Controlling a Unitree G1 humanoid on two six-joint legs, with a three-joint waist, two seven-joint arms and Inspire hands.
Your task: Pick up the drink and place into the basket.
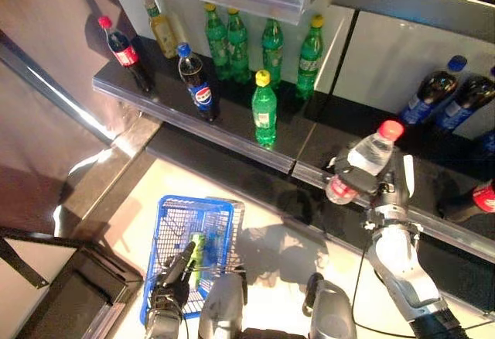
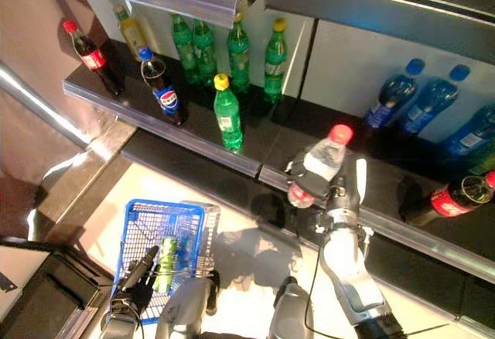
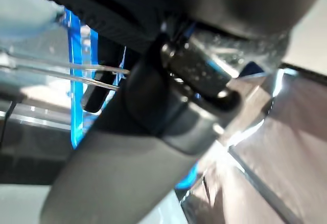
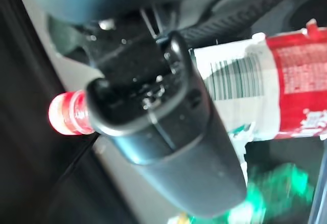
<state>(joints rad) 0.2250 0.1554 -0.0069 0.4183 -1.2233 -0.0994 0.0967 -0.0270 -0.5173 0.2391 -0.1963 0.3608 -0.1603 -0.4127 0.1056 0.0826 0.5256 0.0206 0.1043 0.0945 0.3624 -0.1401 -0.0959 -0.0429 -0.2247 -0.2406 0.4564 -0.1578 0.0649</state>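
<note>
My right hand is shut on a clear drink bottle with a red cap and red label. It holds the bottle tilted just above the shelf's front edge. The right wrist view shows the thumb across the bottle. A blue wire basket hangs low at the left, with a green bottle lying inside. My left hand grips the basket's near side. The left wrist view shows its thumb over the wire handle.
On the dark shelf stand a red-capped cola, a blue-capped cola, a green soda and several more green bottles behind. Dark blue-capped bottles stand at right. A black cart sits lower left.
</note>
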